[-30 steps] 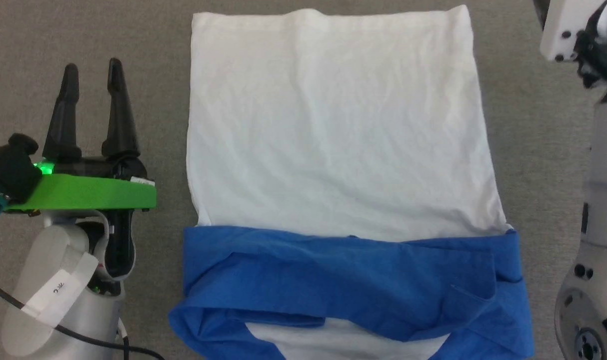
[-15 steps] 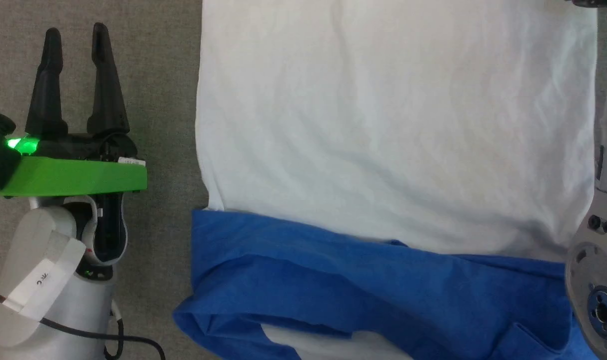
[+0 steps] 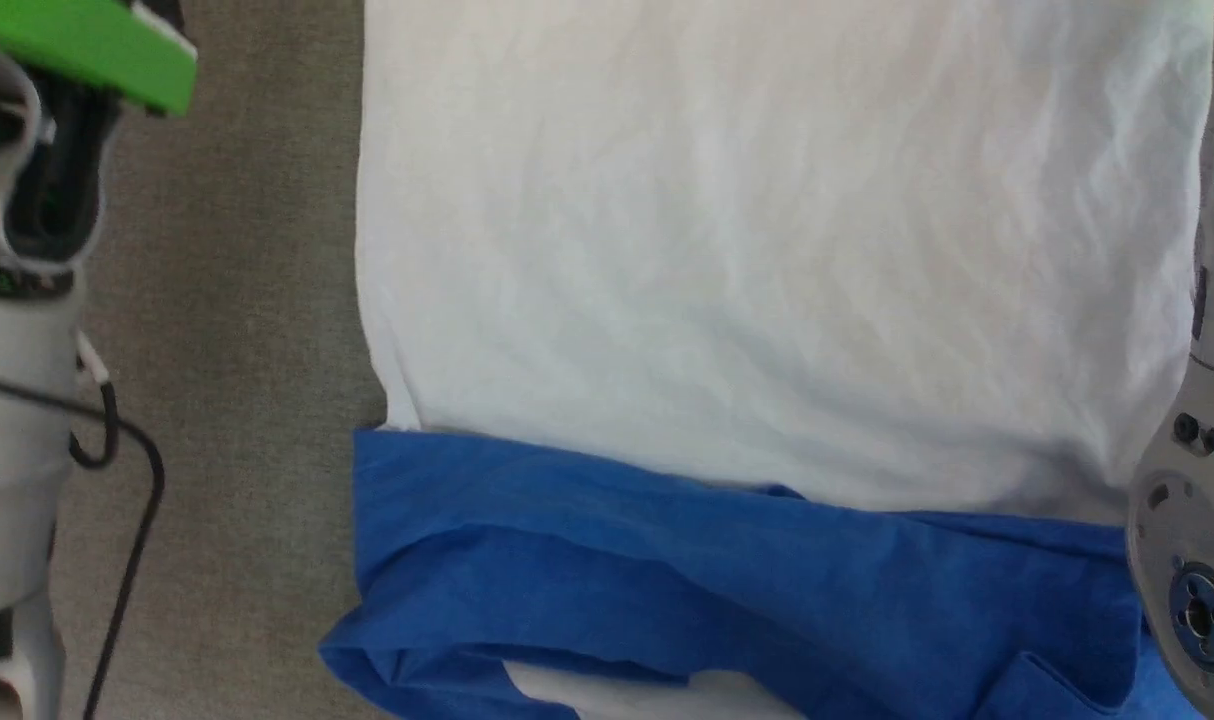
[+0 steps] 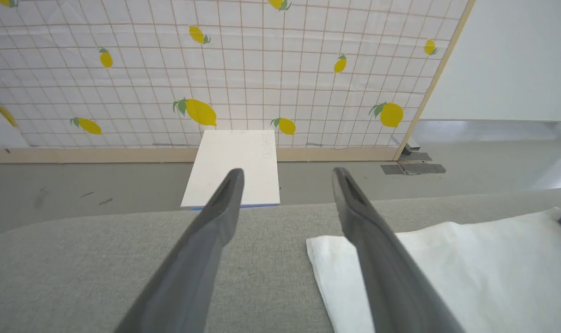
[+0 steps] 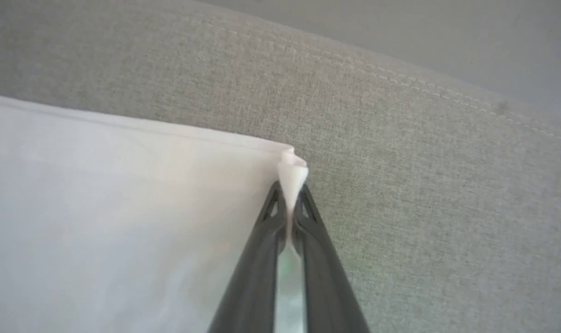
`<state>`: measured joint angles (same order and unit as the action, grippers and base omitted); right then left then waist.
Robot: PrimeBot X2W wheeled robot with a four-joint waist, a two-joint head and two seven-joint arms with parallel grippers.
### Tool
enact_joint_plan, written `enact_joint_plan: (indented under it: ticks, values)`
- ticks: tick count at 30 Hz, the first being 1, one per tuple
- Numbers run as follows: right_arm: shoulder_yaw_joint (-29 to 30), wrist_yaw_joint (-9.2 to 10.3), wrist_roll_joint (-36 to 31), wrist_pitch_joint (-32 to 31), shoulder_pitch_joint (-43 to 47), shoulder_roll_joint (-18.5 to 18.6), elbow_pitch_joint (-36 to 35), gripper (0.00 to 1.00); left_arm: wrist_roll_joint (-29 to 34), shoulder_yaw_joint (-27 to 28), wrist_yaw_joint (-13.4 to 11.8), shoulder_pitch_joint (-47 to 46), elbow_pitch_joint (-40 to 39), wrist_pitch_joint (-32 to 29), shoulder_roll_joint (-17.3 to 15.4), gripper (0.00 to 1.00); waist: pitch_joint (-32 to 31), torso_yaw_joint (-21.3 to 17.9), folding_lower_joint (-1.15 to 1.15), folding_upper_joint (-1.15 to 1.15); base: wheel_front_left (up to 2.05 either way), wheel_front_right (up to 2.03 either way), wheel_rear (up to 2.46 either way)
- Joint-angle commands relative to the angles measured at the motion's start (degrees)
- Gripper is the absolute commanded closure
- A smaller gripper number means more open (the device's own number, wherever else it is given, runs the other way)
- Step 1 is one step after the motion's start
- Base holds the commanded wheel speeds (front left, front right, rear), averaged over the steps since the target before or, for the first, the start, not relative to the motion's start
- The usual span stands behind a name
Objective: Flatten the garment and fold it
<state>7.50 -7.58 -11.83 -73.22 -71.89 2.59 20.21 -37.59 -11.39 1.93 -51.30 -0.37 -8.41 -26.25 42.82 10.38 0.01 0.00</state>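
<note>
At one shirt (image 5: 123, 208) corner my right gripper (image 5: 289, 187) jaws pinch cloth; left gripper (image 4: 287, 171) jaws gape empty, so I'd grab the opposite corner first.

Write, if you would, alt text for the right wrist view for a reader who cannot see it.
The right gripper is shut on a corner of the white garment, pinching a small tuft of cloth between its two dark fingers. The garment lies on grey woven upholstery with a stitched seam near its far edge.
</note>
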Motion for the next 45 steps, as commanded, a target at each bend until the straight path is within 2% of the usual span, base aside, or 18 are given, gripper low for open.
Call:
enact_joint_plan:
  ticks: [1, 5, 10, 13, 17, 21, 22, 23, 24, 27, 33, 40, 45]
  values:
    - [-0.3, 0.09, 0.8, 0.5, 0.8, 0.4, 0.6, 1.0, -0.4, -0.8, 0.1, -3.4, 2.3, -2.7, -0.3, 0.0, -0.2, -1.8, -0.01, 0.0, 0.0, 0.0, 0.0]
    - [-3.6, 0.09, 4.1, 1.7, 0.0, 0.3, 1.5, 1.0, -1.4, -4.8, 0.6, -13.9, 12.3, -15.2, -0.1, 0.0, -0.1, -4.2, -0.01, 0.0, 0.0, 0.0, 0.0]
    - [-7.4, 0.09, 7.1, 3.0, -1.3, 0.3, 2.3, 1.0, -3.5, -9.6, 1.1, -21.3, 21.5, -31.4, 0.2, 0.0, 0.8, -6.3, -0.01, 0.0, 0.0, 0.0, 0.0]
    - [-8.8, 0.09, 8.7, 4.2, -1.8, 0.3, 2.7, 1.0, -2.6, -12.1, -0.3, -23.5, 24.6, -38.8, -0.5, 0.0, 1.6, -6.9, -0.01, 0.0, 0.0, 0.0, 0.0]
    - [-9.9, 0.09, 9.7, 5.1, -2.1, 0.3, 3.0, 1.0, 0.1, -15.0, -2.6, -24.1, 26.6, -45.3, -2.4, 0.0, 2.7, -7.5, -0.01, 0.0, 0.0, 0.0, 0.0]
    - [-10.6, 0.09, 10.3, 5.8, -2.3, 0.3, 3.5, 1.0, -1.8, -15.2, -5.3, -22.2, 27.8, -51.7, -2.1, 0.0, 3.2, -7.6, -0.01, 0.0, 0.0, 0.0, 0.0]
    - [-10.7, 0.09, 10.3, 6.0, -2.4, 0.3, 3.5, 1.0, -2.1, -15.2, -5.5, -21.8, 27.4, -52.4, -2.2, 0.56, 3.3, -7.6, -0.01, 0.0, 0.0, 0.0, 0.0]
    - [-10.7, 0.09, 10.4, 6.1, -2.4, 0.3, 3.5, 1.0, -2.9, -14.6, -5.9, -21.4, 26.9, -52.6, -2.1, 1.0, 3.4, -7.6, -0.01, 0.0, 0.0, 0.0, 0.0]
    - [-10.7, 0.09, 10.5, 6.3, -2.5, 0.3, 3.5, 1.0, -3.6, -14.3, -5.9, -21.0, 26.4, -52.8, -2.0, 1.0, 3.5, -7.6, -0.01, 0.0, 0.0, 0.0, 0.0]
    - [-10.5, 0.09, 10.3, 7.3, -2.8, 0.3, 3.4, 1.0, -5.0, -12.3, -5.5, -20.2, 24.1, -49.6, -1.9, 1.0, 3.7, -7.6, -0.01, 0.0, 0.0, 0.0, 0.0]
    - [-9.8, 0.09, 8.6, 12.1, -4.0, 0.3, 2.8, 1.0, -1.9, -9.8, -4.5, -21.6, 22.1, -36.8, -3.0, 1.0, 3.3, -7.6, -0.01, 0.0, 0.0, 0.0, 0.0]
    - [-7.4, 0.09, 5.7, 22.2, -6.6, 0.3, 3.0, 1.0, 3.1, -7.9, -4.1, -24.6, 24.2, -19.7, -3.1, 1.0, 0.4, -7.6, -0.01, 0.0, 0.0, 0.0, 0.0]
    - [-5.3, 0.09, 3.8, 29.9, -7.6, 0.5, 4.3, 1.0, 5.3, -7.7, -2.6, -25.3, 26.2, -8.5, -2.3, 1.0, -3.1, -7.2, -0.01, 0.0, 0.0, 0.0, 0.0]
